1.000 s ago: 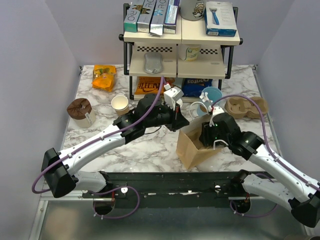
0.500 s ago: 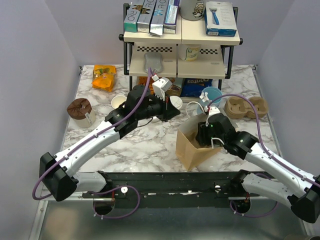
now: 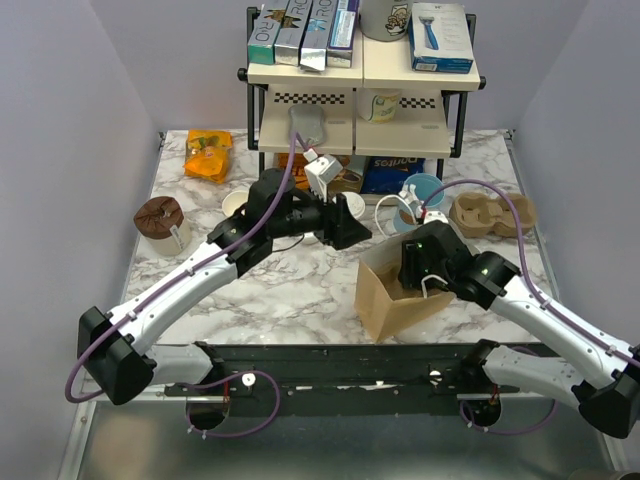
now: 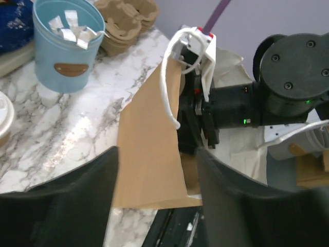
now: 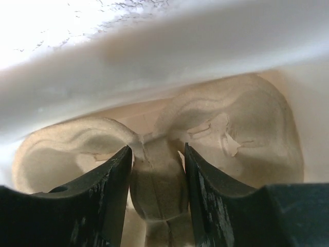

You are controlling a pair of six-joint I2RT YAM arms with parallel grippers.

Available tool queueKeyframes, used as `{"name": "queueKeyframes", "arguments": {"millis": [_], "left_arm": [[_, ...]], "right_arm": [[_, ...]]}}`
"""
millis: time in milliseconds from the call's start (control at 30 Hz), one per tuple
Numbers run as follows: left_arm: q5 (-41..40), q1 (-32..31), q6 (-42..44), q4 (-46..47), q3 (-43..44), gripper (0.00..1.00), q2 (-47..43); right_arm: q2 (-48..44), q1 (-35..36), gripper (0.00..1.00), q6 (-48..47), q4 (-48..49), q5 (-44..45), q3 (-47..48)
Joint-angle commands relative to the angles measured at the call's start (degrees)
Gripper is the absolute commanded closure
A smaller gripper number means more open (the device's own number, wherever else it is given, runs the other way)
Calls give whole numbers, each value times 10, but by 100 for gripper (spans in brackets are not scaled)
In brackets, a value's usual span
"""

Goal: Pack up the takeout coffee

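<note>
The coffee (image 4: 3, 117) stands on the desk (image 4: 77, 128) near the blue cup (image 4: 67, 51), just to one side of the left claw (image 4: 157, 175), whose fingers are spread with nothing between them. The right claw (image 5: 157, 170) reaches into the bag (image 3: 385, 300). Its fingers flank the middle ridge of a carrier (image 5: 231, 128), but I cannot tell whether they clamp it.

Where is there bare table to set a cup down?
Bare marble between the left arm and the paper bag, and in front of the brown cup at the left. Crowded by the shelf, around the blue cup and tray.
</note>
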Motion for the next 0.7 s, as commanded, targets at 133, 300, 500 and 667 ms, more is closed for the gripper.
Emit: {"name": "queueKeyframes", "arguments": {"millis": [133, 300, 500, 667], "left_arm": [[6, -49, -6, 24, -26, 12, 0], [-67, -89, 44, -38, 21, 12, 41], [-113, -109, 81, -111, 78, 31, 106], [-178, -109, 85, -134, 118, 100, 136]], "right_arm": [[6, 3, 45, 74, -81, 0, 17], [-1, 3, 45, 75, -71, -5, 18], [-7, 3, 45, 63, -66, -19, 23], [-25, 3, 46, 5, -35, -69, 11]]}}
